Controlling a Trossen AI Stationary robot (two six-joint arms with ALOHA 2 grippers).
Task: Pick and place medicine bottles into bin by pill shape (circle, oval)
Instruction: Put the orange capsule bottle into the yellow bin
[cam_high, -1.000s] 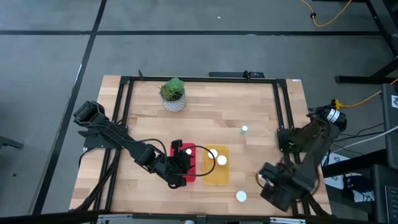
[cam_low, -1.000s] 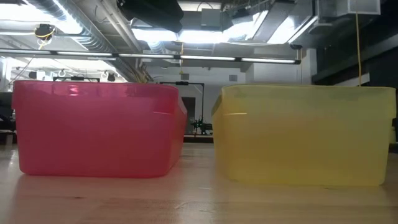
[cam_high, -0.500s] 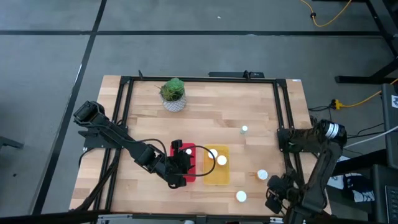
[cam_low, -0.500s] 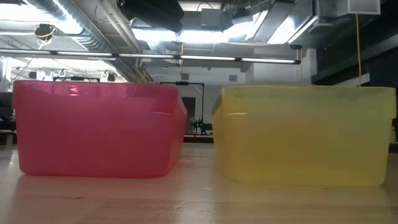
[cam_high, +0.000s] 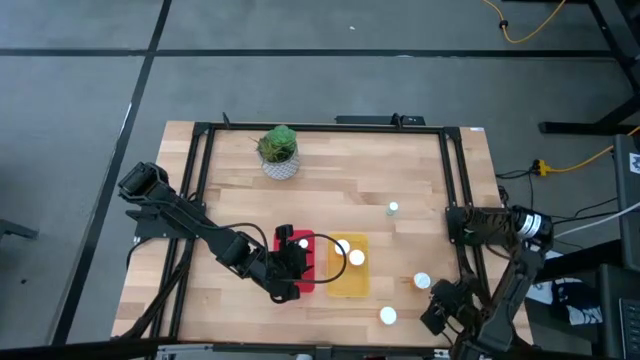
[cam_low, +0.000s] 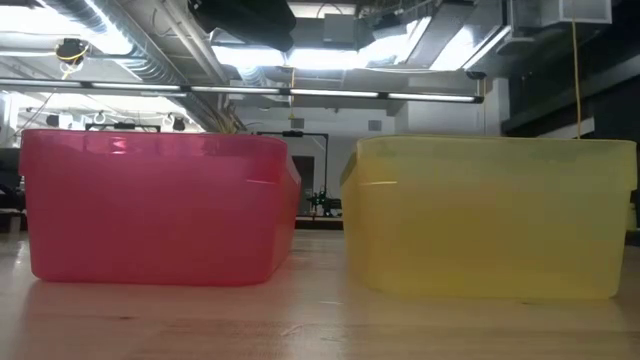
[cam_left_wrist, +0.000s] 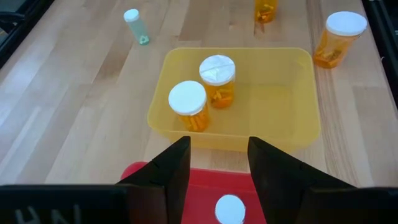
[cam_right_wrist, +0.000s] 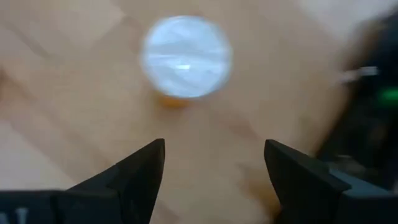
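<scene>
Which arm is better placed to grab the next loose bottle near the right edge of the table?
The right. The right gripper hangs open beside the loose bottle, whose white cap shows just ahead of its fingers. The left gripper is over the red bin, farther off.

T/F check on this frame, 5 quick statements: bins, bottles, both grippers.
1. The yellow bin holds two bottles. True: two white-capped orange bottles stand inside it.
2. The left gripper grips a bottle. False: its fingers are open and empty, above the red bin.
3. The right gripper is open over a white-capped bottle on the table. True.
4. The potted plant sits between the two bins. False: it stands apart, near the table's far edge.
5. No bottles remain on the table outside the bins. False: three caps show loose on the wood right of the bins in the high view.
</scene>
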